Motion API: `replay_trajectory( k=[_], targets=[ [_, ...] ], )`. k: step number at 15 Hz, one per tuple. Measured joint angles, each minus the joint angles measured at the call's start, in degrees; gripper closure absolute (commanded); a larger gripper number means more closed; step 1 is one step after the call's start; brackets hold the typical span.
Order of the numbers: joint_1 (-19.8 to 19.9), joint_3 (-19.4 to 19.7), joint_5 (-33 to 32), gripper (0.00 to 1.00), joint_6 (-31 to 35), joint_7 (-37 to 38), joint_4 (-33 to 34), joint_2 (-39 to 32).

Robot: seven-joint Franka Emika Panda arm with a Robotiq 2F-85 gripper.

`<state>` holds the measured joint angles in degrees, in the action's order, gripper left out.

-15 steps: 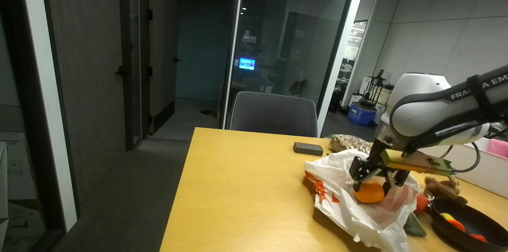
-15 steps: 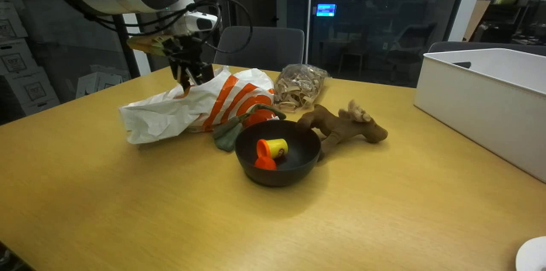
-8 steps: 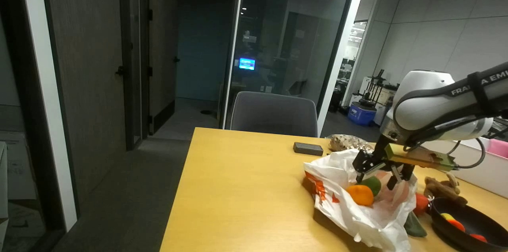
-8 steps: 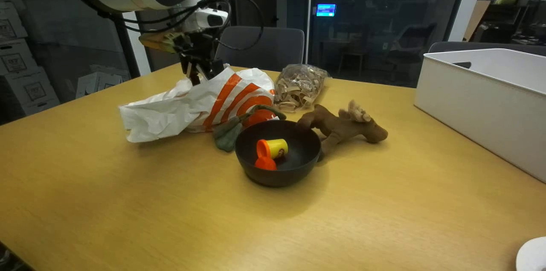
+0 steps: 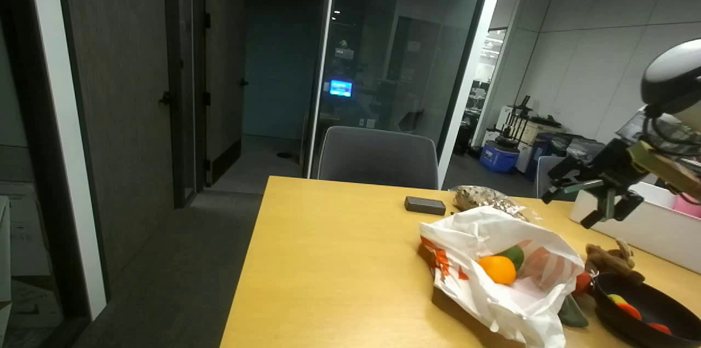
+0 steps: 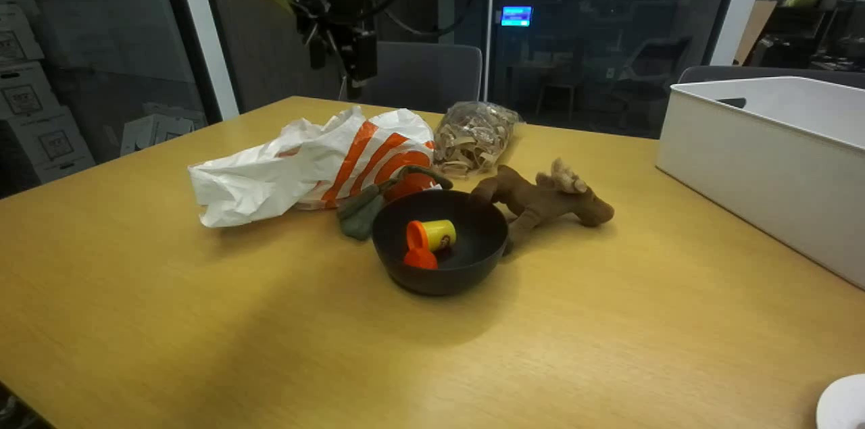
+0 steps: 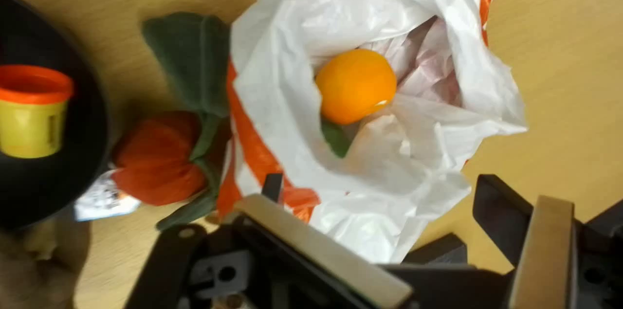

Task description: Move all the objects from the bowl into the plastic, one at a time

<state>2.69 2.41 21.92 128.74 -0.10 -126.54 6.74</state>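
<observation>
Hanging spread and empty low in the wrist view, the gripper (image 7: 383, 194) had best skirt the bag (image 7: 272, 90), upper centre, orange piece (image 7: 357, 86) inside, then descend squarely over the cup (image 7: 31, 124) in the bowl (image 7: 36, 187), far left.

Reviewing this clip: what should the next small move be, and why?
Probably shift the open, empty black pincer toward the round black bowl, staying above it: a yellow cup with an orange top lies tipped in there, while a round orange fruit already rests inside the white plastic bag.
</observation>
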Motion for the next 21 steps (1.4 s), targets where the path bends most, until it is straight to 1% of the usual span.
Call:
replay_trajectory(
  k=[2,4,6,8,11,16,18,21],
  targets=[
    [2.3,2.5,-1.6,0.00,0.0,2.4,-2.0,3.0],
    [4.8,4.2,-5.0,0.00,1.0,6.0,-3.9,4.2],
    [6.9,5.0,-8.8,0.00,3.3,10.6,-5.6,4.0],
    [8.3,5.0,-12.9,0.00,5.4,16.7,-7.0,2.7],
    [8.7,4.9,-17.8,0.00,7.8,25.9,-7.7,-0.6],
    [8.6,4.7,-26.1,0.00,9.5,39.4,-7.4,-6.9],
    [8.4,4.9,-27.5,0.00,9.7,42.3,-7.1,-9.0],
    [7.9,5.1,-27.8,0.00,10.4,43.7,-6.2,-11.8]
  ],
)
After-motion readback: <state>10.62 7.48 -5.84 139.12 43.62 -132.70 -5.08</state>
